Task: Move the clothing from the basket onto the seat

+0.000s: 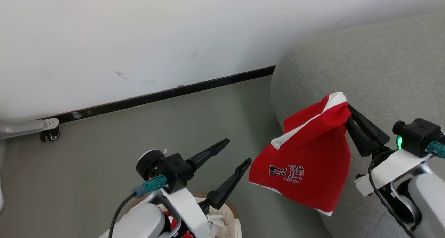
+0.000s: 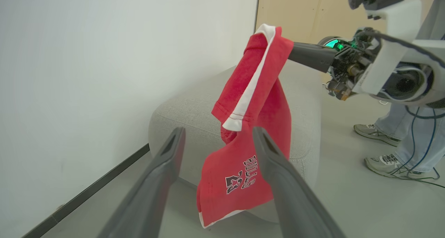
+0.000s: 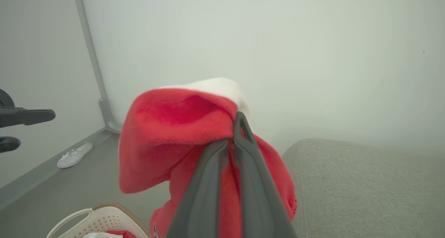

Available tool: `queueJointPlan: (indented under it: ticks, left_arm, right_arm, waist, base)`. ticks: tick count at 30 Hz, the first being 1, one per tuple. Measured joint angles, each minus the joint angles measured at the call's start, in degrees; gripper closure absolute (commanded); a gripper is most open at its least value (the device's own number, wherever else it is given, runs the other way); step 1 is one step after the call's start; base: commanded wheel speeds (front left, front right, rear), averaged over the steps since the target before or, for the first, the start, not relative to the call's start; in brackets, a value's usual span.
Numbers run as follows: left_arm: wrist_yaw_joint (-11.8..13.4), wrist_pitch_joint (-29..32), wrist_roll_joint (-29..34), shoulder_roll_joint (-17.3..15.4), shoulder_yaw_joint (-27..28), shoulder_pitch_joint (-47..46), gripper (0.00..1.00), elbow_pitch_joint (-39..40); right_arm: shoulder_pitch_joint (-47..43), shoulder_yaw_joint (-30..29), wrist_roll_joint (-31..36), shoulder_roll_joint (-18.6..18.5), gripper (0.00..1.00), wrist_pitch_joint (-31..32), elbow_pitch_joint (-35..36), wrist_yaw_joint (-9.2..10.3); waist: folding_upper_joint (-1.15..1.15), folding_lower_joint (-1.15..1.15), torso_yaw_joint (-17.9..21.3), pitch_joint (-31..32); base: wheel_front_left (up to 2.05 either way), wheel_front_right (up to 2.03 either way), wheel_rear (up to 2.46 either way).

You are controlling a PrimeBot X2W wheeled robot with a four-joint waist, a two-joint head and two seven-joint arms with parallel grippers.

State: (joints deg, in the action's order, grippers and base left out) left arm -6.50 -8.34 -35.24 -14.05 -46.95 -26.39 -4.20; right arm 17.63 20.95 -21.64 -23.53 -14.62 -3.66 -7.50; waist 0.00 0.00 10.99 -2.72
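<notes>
A red piece of clothing (image 1: 309, 158) with white stripes and the number 23 hangs in the air, pinched at its top by my right gripper (image 1: 347, 116), which is shut on it. It dangles beside the rounded end of the grey seat (image 1: 382, 67), above the floor. The left wrist view shows the same clothing (image 2: 250, 126) hanging in front of the seat (image 2: 184, 116). My left gripper (image 1: 238, 151) stands open and empty above the basket (image 1: 229, 210), whose cream rim peeks out under the left arm with red cloth inside. In the right wrist view, the basket (image 3: 104, 217) lies at the bottom left.
A white wall with a dark baseboard (image 1: 167, 93) runs behind the floor. A wheeled metal leg (image 1: 48, 130) stands at the left. A white slipper (image 3: 74, 155) lies by the wall. A person's shoes (image 2: 386, 163) and cables are beyond the seat.
</notes>
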Motion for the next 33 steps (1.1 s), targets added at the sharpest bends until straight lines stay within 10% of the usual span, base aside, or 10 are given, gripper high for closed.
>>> queueJointPlan:
  ticks: [33]
  left_arm:
    - [-0.2,-0.7,0.0,-2.1,-0.8,0.0,0.00,3.3]
  right_arm:
    - [-2.3,-5.8,2.2,1.8,1.00,0.0,3.8,0.00]
  waist:
    - [0.00,0.00,9.2,-2.4]
  base:
    - [0.00,0.00,0.00]
